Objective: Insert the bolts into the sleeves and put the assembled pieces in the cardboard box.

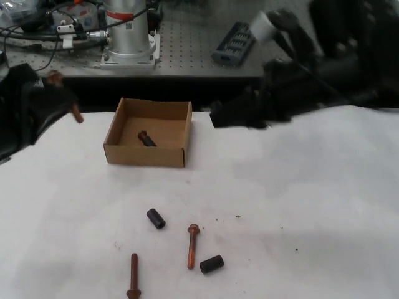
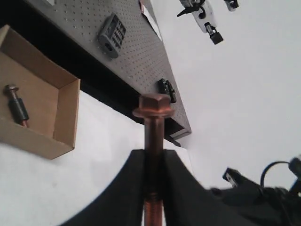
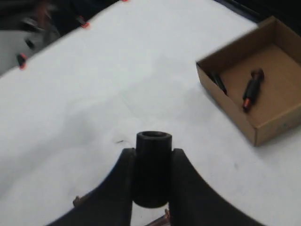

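With twelve o'clock taken as away from the arms, the cardboard box (image 1: 146, 156) stood open-topped at about eleven o'clock on the white cloth (image 1: 312, 199). Two dark pieces (image 1: 147, 138), one of them a bolt seated in a dark sleeve, lay on its floor with the box walls on every side of them. The left gripper (image 2: 154, 155) pinched a copper flange bolt (image 2: 151, 106) by the shank, with the hex head standing clear of the fingertips. It hung at about nine o'clock from the box, near the bench's left edge. The right gripper (image 3: 153, 153) was pressed onto a black sleeve (image 3: 153, 181), its open bore pointing away from the wrist, and hovered over the cloth at about two o'clock from the box. At six o'clock from the box, well apart from it, the unassembled parts lay scattered. A loose sleeve (image 1: 156, 218) was nearest the box. At five o'clock from it lay a loose bolt (image 1: 192, 246) with its head toward twelve. A second loose sleeve (image 1: 211, 264) lay just beside that bolt's tip, and a second loose bolt (image 1: 133, 277) lay at seven o'clock from the first sleeve, head toward six. Beyond the cloth at twelve o'clock ran a perforated metal board (image 1: 187, 62) carrying a metal column (image 1: 128, 28), a grey ribbed block (image 1: 234, 43) and cables (image 1: 31, 31).
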{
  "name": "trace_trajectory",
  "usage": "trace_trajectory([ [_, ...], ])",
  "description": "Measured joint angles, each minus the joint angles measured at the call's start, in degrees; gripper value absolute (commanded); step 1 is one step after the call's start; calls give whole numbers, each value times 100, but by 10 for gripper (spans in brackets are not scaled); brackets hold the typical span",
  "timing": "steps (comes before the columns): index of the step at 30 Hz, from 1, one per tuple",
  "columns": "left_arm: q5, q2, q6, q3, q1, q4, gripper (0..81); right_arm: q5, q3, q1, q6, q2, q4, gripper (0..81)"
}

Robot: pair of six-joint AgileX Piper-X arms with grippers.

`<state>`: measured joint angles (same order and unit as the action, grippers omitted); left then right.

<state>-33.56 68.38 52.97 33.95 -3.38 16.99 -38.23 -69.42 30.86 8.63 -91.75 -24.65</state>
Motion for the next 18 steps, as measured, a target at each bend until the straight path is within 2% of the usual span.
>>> trace_trajectory([
  [5, -68, 598, -27, 292, -300, 276, 6, -715, 1658, -79, -44, 676, 1730, 51],
  [6, -85, 714, -89, 367, -378, 300, 6, -715, 1705, -79, -51, 678, 1782, 51],
  [10, -115, 1375, -673, 749, -1057, 478, 6, -896, 2576, -79, -135, 525, 2760, 51],
  [13, -93, 1967, -1238, 809, -1570, 803, 6, -1004, 2969, -79, -218, 353, 3498, 51],
  [18, -29, 2376, -1443, 805, -1778, 1005, 6, -1059, 3276, -79, -245, -143, 4203, 51],
])
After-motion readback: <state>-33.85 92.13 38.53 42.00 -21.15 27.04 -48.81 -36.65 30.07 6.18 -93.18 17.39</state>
